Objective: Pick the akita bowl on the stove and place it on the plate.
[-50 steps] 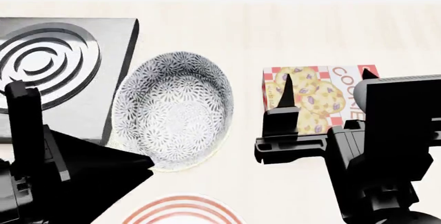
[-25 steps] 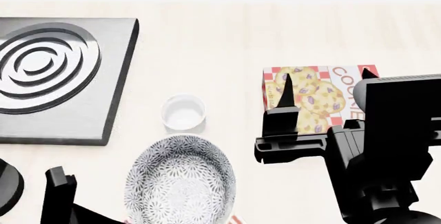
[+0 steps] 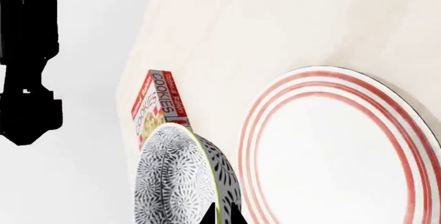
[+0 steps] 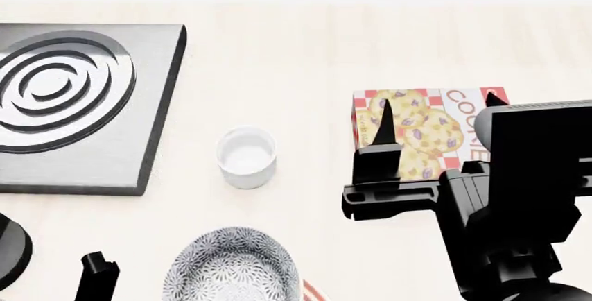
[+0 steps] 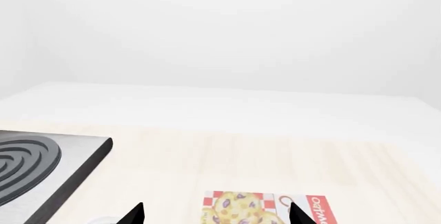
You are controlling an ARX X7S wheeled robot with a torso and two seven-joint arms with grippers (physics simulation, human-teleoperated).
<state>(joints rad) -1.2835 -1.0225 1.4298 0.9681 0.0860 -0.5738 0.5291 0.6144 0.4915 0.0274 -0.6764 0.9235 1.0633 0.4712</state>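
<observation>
The akita bowl (image 4: 231,268), net-patterned with a white inside, hangs at the head view's near edge. It is off the stove (image 4: 74,107). My left gripper (image 3: 221,217) is shut on the bowl's (image 3: 175,175) rim, one finger inside and one outside. The plate (image 3: 344,152), white with red rings, lies just beside the bowl in the left wrist view. In the head view only a sliver of the plate (image 4: 312,291) shows past the bowl. My right gripper (image 4: 439,107) stands open over the cookie box (image 4: 421,134), holding nothing.
A small white cup (image 4: 246,157) stands between the stove and the cookie box (image 5: 265,211). The stove's corner (image 5: 41,162) shows in the right wrist view. The right arm (image 4: 518,197) fills the head view's lower right, and part of the left arm (image 4: 97,279) shows at lower left.
The left arm has carried the bowl from beside the stove toward the near edge, over the plate, uncovering the white cup. The right arm has not moved.
</observation>
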